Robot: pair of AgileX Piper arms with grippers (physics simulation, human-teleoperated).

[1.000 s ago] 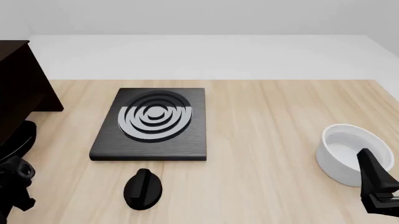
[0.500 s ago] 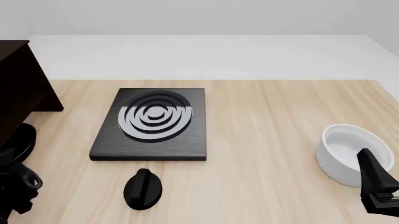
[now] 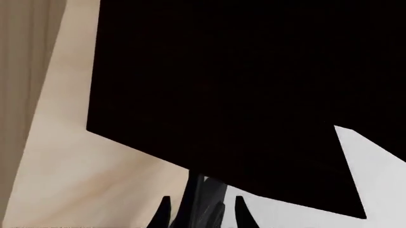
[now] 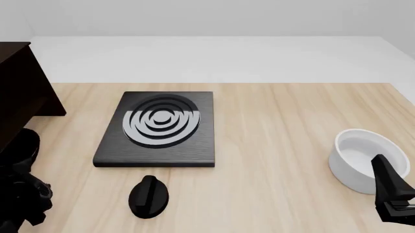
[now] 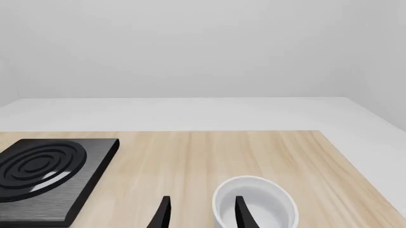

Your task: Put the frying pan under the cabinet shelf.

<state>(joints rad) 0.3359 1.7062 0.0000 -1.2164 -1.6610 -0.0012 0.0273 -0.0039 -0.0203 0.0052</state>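
Note:
The dark brown cabinet shelf (image 4: 19,92) stands at the table's far left and fills most of the left wrist view (image 3: 222,95). My left gripper (image 3: 202,216) is close against its lower edge, fingers apart. A thin dark grey piece (image 3: 204,192), seemingly the frying pan's handle, lies between them and runs into the dark under the cabinet. The pan's round body is partly hidden. In the front view the left arm (image 4: 23,194) shows, at the near left. My right gripper (image 5: 202,216) is open and empty beside the white bowl; it also shows in the front view (image 4: 392,196).
A black square plate with silver rings (image 4: 159,128) lies left of the table's middle. A small black knob (image 4: 149,196) sits in front of it. A white bowl (image 4: 366,160) stands at the near right, also in the right wrist view (image 5: 254,204).
In the front view my left arm has shifted slightly right and toward the near edge, beside the cabinet. The right arm, plate, knob and bowl have not moved.

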